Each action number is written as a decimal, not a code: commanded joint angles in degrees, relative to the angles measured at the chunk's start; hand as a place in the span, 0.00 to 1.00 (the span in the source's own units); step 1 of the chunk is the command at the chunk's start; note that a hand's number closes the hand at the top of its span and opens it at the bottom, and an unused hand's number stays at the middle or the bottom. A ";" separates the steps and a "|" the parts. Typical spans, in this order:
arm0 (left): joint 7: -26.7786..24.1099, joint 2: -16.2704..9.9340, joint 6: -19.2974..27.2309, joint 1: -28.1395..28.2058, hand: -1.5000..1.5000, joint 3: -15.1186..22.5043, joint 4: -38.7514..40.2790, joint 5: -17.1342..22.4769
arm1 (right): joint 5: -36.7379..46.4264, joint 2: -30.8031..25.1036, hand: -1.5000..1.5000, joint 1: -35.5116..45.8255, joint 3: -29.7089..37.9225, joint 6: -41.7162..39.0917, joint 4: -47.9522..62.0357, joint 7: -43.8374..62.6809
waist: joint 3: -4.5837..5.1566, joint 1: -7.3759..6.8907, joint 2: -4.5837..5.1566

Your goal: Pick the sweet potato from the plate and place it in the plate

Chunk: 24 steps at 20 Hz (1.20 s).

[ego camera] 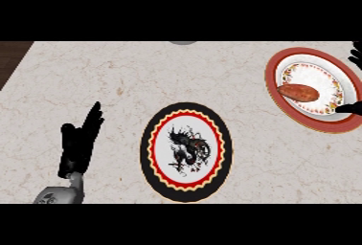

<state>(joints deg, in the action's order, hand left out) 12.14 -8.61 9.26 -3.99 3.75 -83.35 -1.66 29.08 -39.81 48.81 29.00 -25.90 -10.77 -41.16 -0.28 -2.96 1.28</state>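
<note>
the sweet potato [299, 92] lay on the red-rimmed plate [280, 103] at the upper right of the frame, resting slightly left of that plate's patterned centre, its long axis running left to right with a slight downward tilt. it looked like a stubby, tapered root: probably stiff, fairly dense for its size, and with a dull skin that should not slip much. the plate beneath it was the fragile part. the best hold seemed to be across the thick middle, fingers on one long side and thumb on the other, since the narrowing ends would offer less to grip.

the right hand [356, 53] showed only as dark finger shapes at the right edge of the frame, some above the plate and one lower down beside its rim [350, 109]. they bracketed the plate's right side but appeared apart from the sweet potato, which sat to their left. whether that hand was open or curled could not be told.

the left hand [81, 139] rested open at the lower left, fingers straight, well apart from everything.

the black-rimmed plate [150, 158] sat in the lower middle of the counter [84, 76], holding nothing, down and to the left of the sweet potato.
</note>
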 commanded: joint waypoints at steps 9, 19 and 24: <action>-0.47 -0.42 -0.90 -1.15 0.50 -0.96 1.24 -0.03 | 1.25 1.08 0.00 -3.29 -1.55 3.39 0.80 -6.60 | -0.08 -0.49 0.33; 0.59 -0.08 -0.71 -2.50 0.50 -1.43 1.43 -0.11 | 0.46 -3.86 0.00 -4.63 -0.55 2.85 2.43 -6.07 | -0.14 -0.41 0.54; 0.38 1.85 0.58 -2.49 0.50 0.66 1.03 -1.77 | -0.29 -5.34 0.00 -5.39 0.28 2.91 2.87 -6.52 | -0.23 -0.57 0.63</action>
<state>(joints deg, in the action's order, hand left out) 12.21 -7.41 9.27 -5.48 4.06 -82.82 -2.87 29.26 -44.12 44.99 28.70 -20.74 -8.55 -44.47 -0.45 -3.72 1.81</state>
